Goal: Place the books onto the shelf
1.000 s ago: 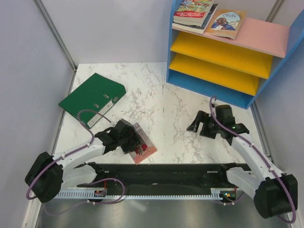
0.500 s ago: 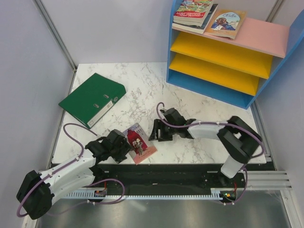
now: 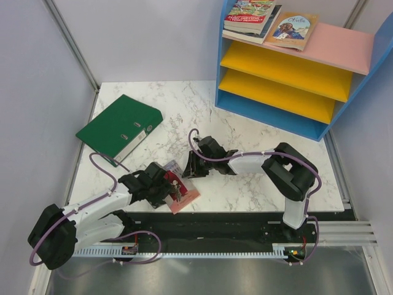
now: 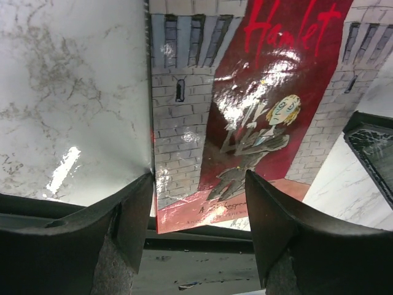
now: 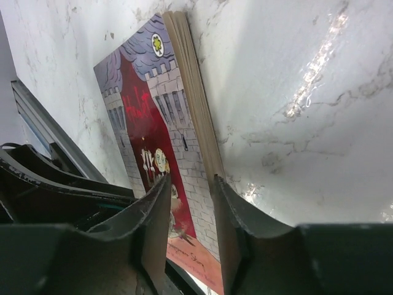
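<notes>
A red book (image 3: 182, 188) with a grey castle on its cover, titled "Hamlet" (image 4: 245, 117), lies flat at the table's near edge. My left gripper (image 3: 167, 192) is open, its fingers either side of the book's near left corner (image 4: 198, 184). My right gripper (image 3: 189, 169) reaches in from the right. Its jaws (image 5: 191, 181) are narrowed but still apart, one finger over the cover (image 5: 153, 123), the other at the page edge. Two stacked books (image 3: 252, 17) and a tan one (image 3: 293, 29) lie on the pink top of the shelf (image 3: 344, 44).
A big green binder (image 3: 120, 128) lies on the marble table (image 3: 184, 110) at the back left. The shelf's two yellow boards (image 3: 282, 77) hold nothing. A black rail (image 3: 202, 224) runs just below the table's near edge, under the book's corner.
My right arm has swung left across the table from beside the shelf to the Hamlet book, its jaws narrowing on the way. The left gripper has shifted slightly by the book's corner.
</notes>
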### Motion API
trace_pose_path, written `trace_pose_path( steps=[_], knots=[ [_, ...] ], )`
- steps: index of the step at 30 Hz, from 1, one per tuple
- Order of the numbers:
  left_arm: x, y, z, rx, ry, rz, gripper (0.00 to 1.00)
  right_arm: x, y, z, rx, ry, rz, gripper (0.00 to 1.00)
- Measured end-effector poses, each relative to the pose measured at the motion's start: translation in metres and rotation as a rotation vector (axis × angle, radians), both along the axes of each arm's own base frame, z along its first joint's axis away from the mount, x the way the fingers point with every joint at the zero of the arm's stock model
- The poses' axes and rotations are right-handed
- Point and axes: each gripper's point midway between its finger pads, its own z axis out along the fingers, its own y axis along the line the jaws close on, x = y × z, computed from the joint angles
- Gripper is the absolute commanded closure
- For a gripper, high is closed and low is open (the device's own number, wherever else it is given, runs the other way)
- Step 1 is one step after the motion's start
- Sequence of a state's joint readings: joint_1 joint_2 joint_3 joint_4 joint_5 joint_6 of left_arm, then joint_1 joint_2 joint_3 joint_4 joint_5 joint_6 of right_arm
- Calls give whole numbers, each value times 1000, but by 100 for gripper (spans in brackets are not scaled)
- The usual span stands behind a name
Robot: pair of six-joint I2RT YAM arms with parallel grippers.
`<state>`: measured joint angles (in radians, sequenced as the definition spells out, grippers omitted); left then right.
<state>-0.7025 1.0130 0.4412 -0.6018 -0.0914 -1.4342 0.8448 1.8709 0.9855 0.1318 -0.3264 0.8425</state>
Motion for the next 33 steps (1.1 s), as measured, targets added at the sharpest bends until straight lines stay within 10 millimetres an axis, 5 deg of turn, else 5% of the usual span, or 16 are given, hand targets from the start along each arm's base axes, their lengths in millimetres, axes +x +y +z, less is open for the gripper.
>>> trace_pose_path(
  steps=[13, 23, 30, 33],
  knots=[
    [0, -2, -2, 8, 22, -10, 31, 0, 37, 34, 88, -73, 54, 68],
    [1, -4, -2, 6, 27, -13, 31, -13, 37, 16, 42, -50, 123, 64],
    [1, -5, -2, 5, 25, -16, 30, -14, 37, 11, 28, -56, 148, 94],
    [2, -6, 1, 0, 8, -36, 29, -14, 36, 12, 30, -56, 152, 96]
  ],
)
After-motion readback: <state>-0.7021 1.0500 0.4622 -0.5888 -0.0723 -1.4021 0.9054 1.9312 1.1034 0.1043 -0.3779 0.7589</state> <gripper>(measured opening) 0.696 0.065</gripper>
